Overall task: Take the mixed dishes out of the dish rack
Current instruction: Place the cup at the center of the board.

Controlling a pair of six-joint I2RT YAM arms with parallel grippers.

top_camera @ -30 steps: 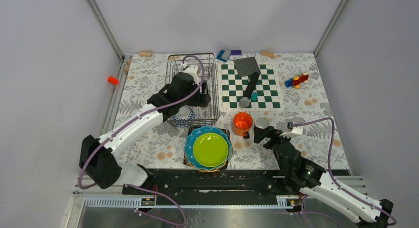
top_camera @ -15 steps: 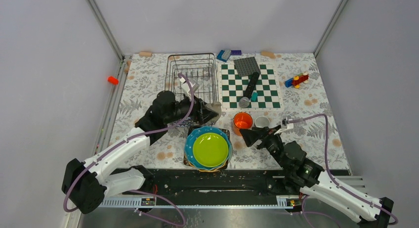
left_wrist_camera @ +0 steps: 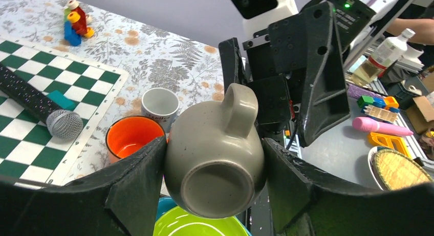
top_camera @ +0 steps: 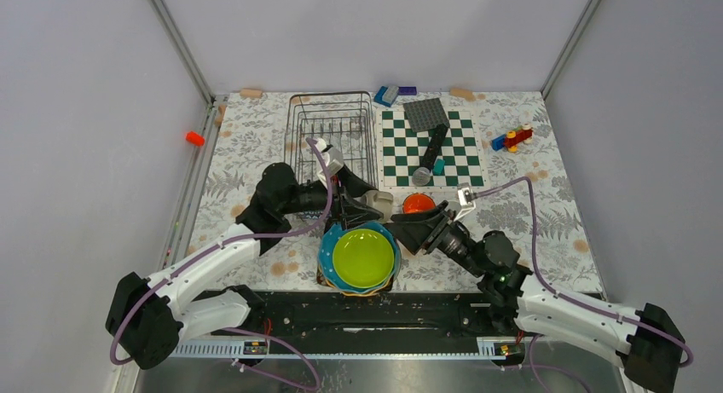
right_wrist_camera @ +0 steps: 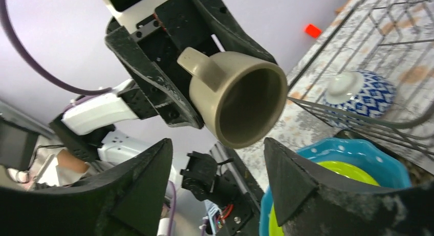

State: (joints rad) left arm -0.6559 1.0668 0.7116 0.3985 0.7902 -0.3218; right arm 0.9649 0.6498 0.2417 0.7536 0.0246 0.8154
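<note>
My left gripper (top_camera: 365, 207) is shut on a small grey cup (top_camera: 381, 204), held on its side in the air above the stacked plates. In the left wrist view the cup (left_wrist_camera: 220, 138) sits between both fingers, base towards the camera, handle up. My right gripper (top_camera: 411, 231) is open and empty, facing the cup's mouth (right_wrist_camera: 240, 100) at close range, apart from it. The lime green plate (top_camera: 362, 257) lies on the blue dotted plate (top_camera: 328, 248). The orange mug (top_camera: 418, 203) and a white cup (left_wrist_camera: 160, 105) stand by. A patterned bowl (right_wrist_camera: 361, 92) lies in the dish rack (top_camera: 332, 124).
The green-and-white checkerboard mat (top_camera: 430, 146) lies right of the rack with a black microphone (top_camera: 432, 150) and a grey studded square plate (top_camera: 425, 113) on it. Toy bricks (top_camera: 511, 139) lie at the back right, a blue brick (top_camera: 386, 95) at the back.
My left gripper has brought the grey cup out of the rack, forward and right, over the plates. My right gripper has swung left from beside the standing cup towards it.
</note>
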